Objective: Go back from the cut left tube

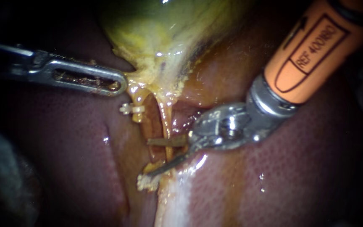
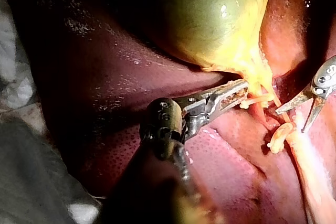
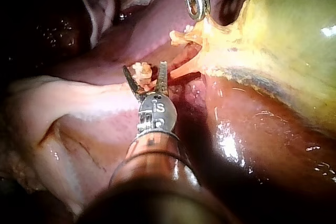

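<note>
My right instrument (image 1: 147, 158) has its pincer spread astride the uncut tube (image 1: 167, 122); backing out crooked could nick it; my left instrument (image 1: 122, 84) clenches the gallbladder (image 1: 160, 38).

Bright grey metal on the slotted jaws of the left instrument (image 1: 116, 84), smooth but smeared with dull brown residue inside the slot. Smooth, matt orange sleeve (image 1: 316, 46), plastic by its look, on the right instrument (image 1: 145, 158); polished, mirror-bright metal wrist (image 1: 232, 126) and thin, dark-stained metal blades ahead of it. Glossy, wet, smooth skin over the yellow-green gallbladder (image 2: 210, 19), ragged and crumbly along its yellow lower fringe. Moist, finely stippled dark red liver (image 1: 299, 176) with small wet highlights. Small white clip (image 1: 132, 109), apparently plastic, faintly shiny. Crumpled matt grey cloth (image 2: 31, 182) beside the liver.
</note>
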